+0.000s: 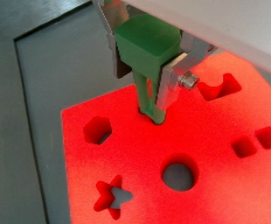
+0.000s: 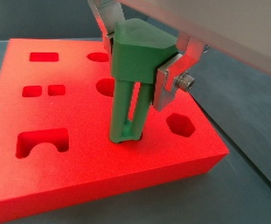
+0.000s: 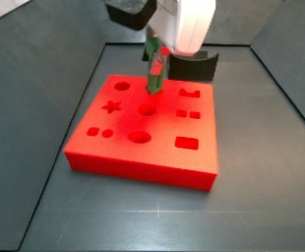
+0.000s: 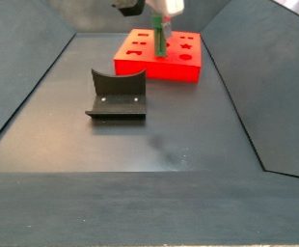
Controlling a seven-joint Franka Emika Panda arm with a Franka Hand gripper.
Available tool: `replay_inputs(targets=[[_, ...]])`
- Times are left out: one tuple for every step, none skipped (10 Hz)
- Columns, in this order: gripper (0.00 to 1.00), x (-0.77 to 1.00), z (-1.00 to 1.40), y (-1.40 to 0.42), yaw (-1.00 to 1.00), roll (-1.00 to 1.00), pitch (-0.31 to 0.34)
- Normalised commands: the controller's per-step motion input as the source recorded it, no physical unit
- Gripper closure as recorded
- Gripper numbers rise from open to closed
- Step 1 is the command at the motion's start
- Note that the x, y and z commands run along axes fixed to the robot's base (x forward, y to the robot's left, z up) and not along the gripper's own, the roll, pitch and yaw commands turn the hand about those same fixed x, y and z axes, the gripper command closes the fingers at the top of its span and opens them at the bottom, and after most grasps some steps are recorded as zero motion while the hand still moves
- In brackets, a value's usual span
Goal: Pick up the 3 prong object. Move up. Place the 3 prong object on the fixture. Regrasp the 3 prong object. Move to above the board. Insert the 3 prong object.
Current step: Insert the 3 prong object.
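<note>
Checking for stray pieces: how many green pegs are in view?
1: the peg, upright in the gripper over the board, its tip at the board's top. None lies on the fixture; one behind the board could be hidden.

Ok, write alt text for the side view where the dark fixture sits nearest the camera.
The gripper holds the green 3 prong object upright over the red board at the far end. The dark fixture stands empty on the grey floor, nearer the camera.

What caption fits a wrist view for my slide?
Gripper holds the green 3 prong object upright, its lower end at the red board.
</note>
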Motion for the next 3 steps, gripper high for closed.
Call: replay_inputs(targets=[[1.0, -0.01, 0.0, 0.0, 0.0, 0.0, -0.041], [1.0, 0.0, 0.0, 0.0, 0.0, 0.0, 0.0], [1.0, 0.0, -0.01, 0.0, 0.0, 0.03, -0.03]])
